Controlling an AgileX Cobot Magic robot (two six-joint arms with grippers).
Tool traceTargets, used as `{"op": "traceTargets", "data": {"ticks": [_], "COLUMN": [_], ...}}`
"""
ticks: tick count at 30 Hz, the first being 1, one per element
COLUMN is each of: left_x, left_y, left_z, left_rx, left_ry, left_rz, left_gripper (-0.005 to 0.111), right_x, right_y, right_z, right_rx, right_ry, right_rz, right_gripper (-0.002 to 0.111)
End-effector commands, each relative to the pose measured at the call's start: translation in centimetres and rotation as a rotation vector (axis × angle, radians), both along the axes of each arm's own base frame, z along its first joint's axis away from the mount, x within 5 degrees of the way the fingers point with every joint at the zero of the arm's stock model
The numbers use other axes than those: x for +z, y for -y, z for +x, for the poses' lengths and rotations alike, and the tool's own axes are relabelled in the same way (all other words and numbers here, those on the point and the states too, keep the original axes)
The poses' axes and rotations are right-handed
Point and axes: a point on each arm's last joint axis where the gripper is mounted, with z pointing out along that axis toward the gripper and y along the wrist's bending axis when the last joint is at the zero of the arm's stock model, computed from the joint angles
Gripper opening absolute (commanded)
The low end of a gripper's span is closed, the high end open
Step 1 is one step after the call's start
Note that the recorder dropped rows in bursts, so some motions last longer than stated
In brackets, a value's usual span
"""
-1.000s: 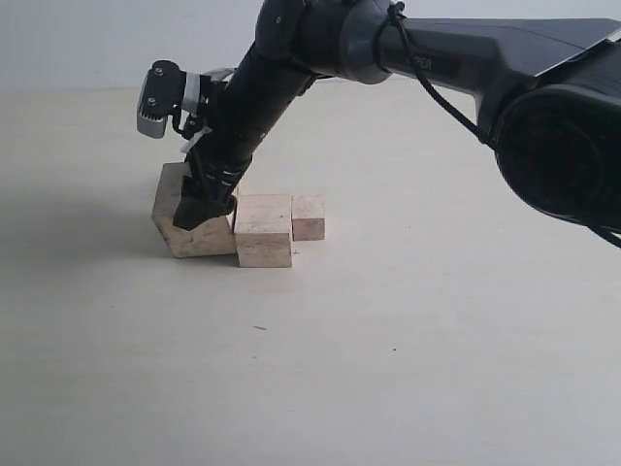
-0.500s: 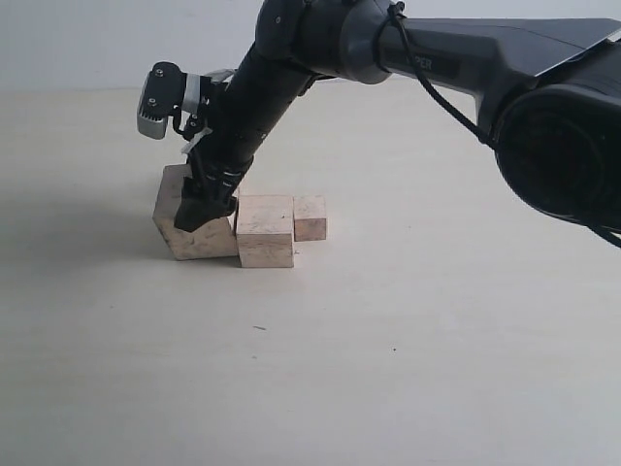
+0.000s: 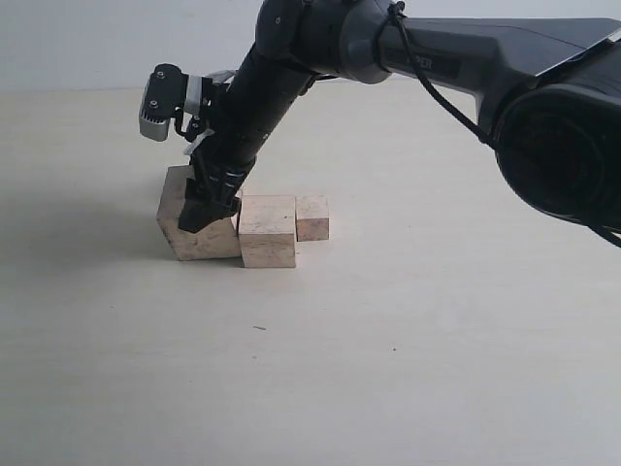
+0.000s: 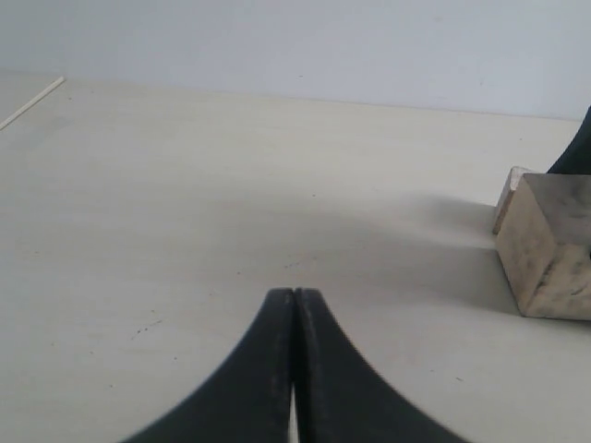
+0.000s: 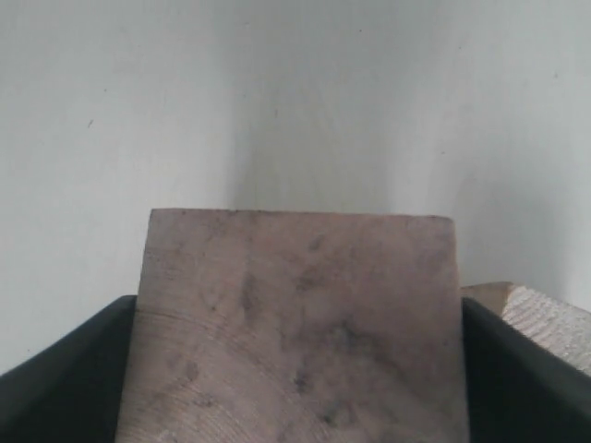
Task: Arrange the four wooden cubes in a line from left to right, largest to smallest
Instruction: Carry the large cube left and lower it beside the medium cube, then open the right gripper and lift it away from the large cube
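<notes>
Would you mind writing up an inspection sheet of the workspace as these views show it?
Surface: pale table, bare apart from a few faint specks.
Job's things: largest cube at left, turned askew; middle cube against its right side; small cube further right, set back; fourth cube not seen.
Clutter: nothing seen.
Grippers: right gripper shut on the largest cube, one finger on each side; left gripper shut, empty, over bare table.
Cables: black cable runs along the right arm.
Surroundings: plain pale wall behind the table.
</notes>
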Motion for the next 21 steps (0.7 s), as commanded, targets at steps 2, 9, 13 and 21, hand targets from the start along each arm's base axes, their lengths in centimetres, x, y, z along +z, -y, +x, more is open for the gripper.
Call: {"op": "traceTargets", "data": {"ticks": [2,9,13,21], "left_x": [0.0,0.0,0.0,0.0], "left_y": [0.0,0.0,0.0,0.0], "left_z": [0.0,0.0,0.0,0.0], "left_rx": [0.001,0.001,0.001,0.001], "left_ry": [0.013,0.013,0.013,0.013], "left_rz": [0.000,0.000,0.000,0.000], "left_gripper": [0.000,0.000,0.000,0.000], "right_x": [1.1,1.3,2.2,5.9], "right_y": [0.2,0.2,0.0,0.7], "right_z": [0.4,0.3,0.1,0.0], "right_rx": [-0.005,-0.029,-0.037,-0.049], "right_ry": [0.021,-0.002,-0.015,0.024], "right_rz": [0.015,0.027,0.059,0.104], "right_gripper": [0.077,0.080,0.080,0.080]}}
